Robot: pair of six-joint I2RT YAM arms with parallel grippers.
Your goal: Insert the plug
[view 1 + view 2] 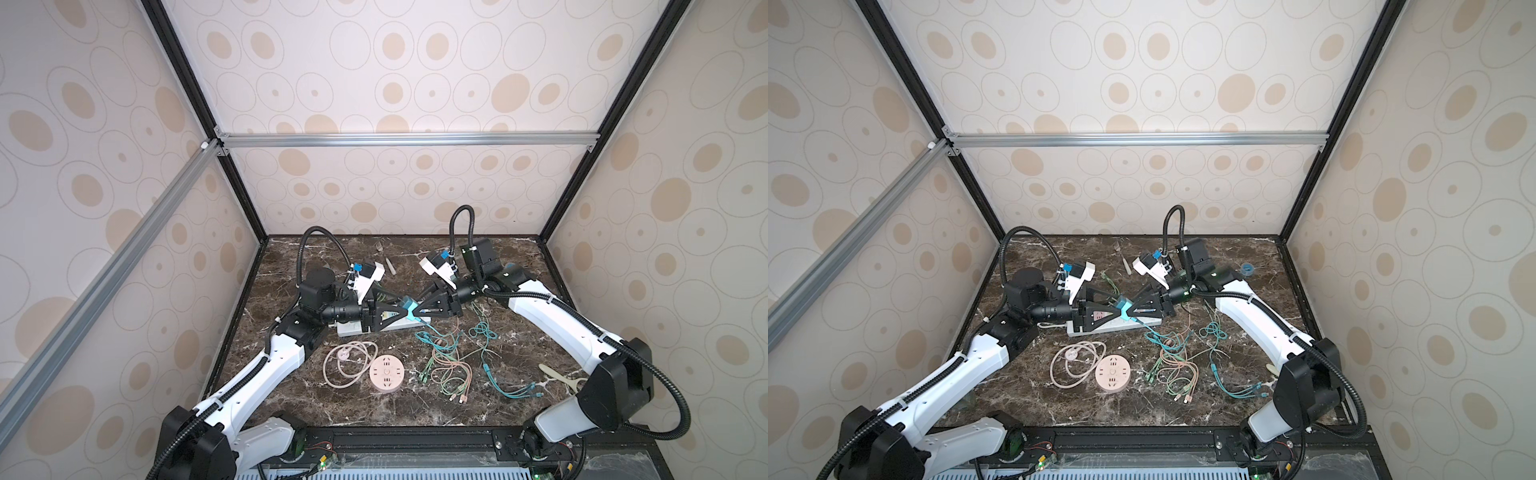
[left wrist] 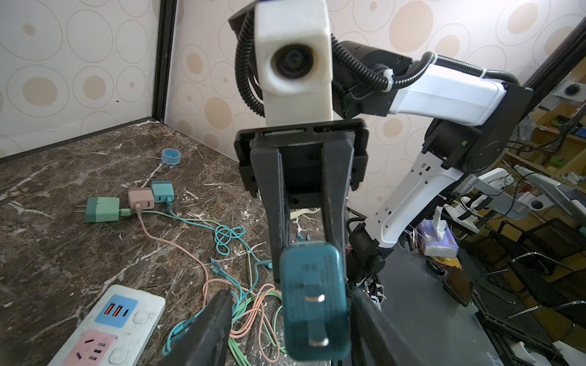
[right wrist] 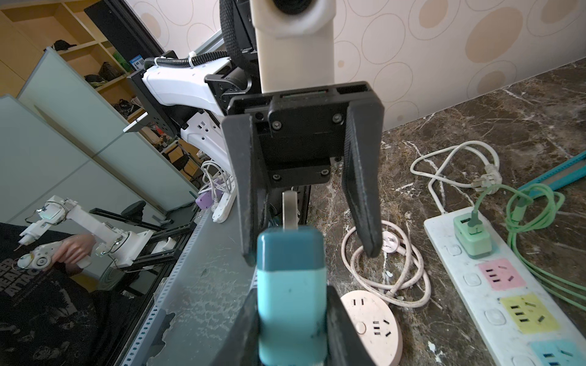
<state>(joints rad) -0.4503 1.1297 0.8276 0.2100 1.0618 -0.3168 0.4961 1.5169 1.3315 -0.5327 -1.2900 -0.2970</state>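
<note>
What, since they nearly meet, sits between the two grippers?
The teal plug, clamped by the right gripper, prongs facing the open left gripper; clearest in the left wrist view.

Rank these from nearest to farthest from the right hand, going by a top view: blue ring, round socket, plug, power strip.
1. The plug, clamped in the right hand at mid-table.
2. The power strip, lying on the table under the hand.
3. The round socket, towards the front edge.
4. The blue ring, far right, towards the back wall.

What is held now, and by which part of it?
The jaws of the right gripper clamp the teal plug by its lighter rear half; the left gripper holds nothing.
</note>
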